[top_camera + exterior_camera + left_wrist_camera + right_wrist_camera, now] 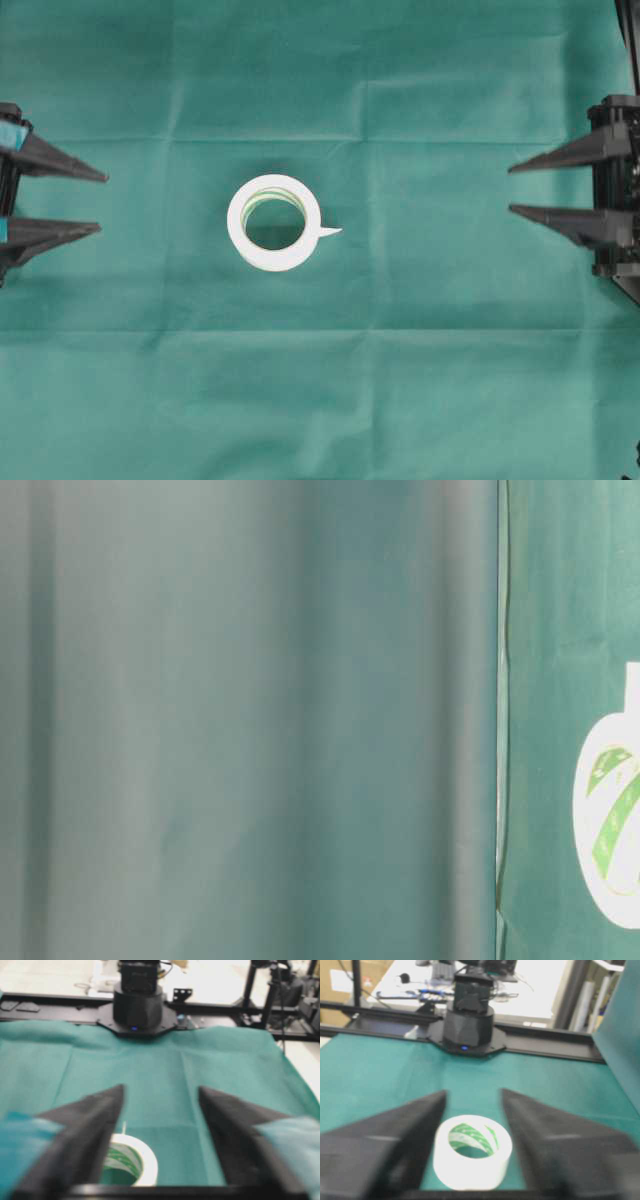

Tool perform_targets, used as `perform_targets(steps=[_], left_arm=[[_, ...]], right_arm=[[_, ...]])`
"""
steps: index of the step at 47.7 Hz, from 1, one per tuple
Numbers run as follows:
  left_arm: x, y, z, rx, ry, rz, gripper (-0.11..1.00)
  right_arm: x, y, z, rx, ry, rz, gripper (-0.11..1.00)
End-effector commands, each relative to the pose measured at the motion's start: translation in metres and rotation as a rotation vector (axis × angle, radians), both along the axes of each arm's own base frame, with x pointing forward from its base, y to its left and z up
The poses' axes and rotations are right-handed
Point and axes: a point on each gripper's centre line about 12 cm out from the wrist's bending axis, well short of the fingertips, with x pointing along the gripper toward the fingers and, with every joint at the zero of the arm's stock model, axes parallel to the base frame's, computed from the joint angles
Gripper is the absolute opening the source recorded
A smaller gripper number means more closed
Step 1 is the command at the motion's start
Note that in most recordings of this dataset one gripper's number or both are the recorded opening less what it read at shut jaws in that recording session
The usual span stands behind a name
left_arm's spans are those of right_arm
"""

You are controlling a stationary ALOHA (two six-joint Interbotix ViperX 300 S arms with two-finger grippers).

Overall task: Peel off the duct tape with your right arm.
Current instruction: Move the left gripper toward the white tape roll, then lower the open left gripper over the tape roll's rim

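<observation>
A deep green cloth (pixel 420 380) is spread across the whole work surface, crossed by faint lighter fold creases. At its middle the duct tape (pixel 262 252) is seen as a white ring, and its small pointed tab (pixel 330 232) is white too. Inside the ring a lining of white with slanted green stripes is shown. The left gripper (pixel 100 203) is presented in black with bright teal patches set back on its fingers. The right gripper (pixel 510 189) is rendered in plain black throughout. A small blue light is shown on each black arm base (pixel 135 1010).
</observation>
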Motion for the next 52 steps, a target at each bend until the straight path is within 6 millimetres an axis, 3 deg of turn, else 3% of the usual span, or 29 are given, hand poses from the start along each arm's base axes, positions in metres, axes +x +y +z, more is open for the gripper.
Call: perform_targets(steps=[1,4,10,31,52], left_arm=[[0.001,-0.001,0.004,-0.002,-0.015,-0.003,0.80],[0.002,-0.001,0.005,-0.001,-0.014,-0.003,0.92],[0.005,-0.001,0.006,-0.002,-0.008,-0.002,0.93],[0.046,-0.003,0.010,0.002,0.018,-0.001,0.93],[0.101,-0.007,0.007,0.015,0.081,0.000,0.93]], right_arm=[[0.002,0.000,0.004,0.005,-0.015,-0.001,0.29],[0.002,0.000,0.005,0.011,-0.014,-0.001,0.47],[0.002,0.000,0.003,0.023,-0.009,0.000,0.80],[0.011,0.000,0.001,0.025,0.011,0.000,0.79],[0.011,0.000,0.002,0.023,-0.002,0.001,0.79]])
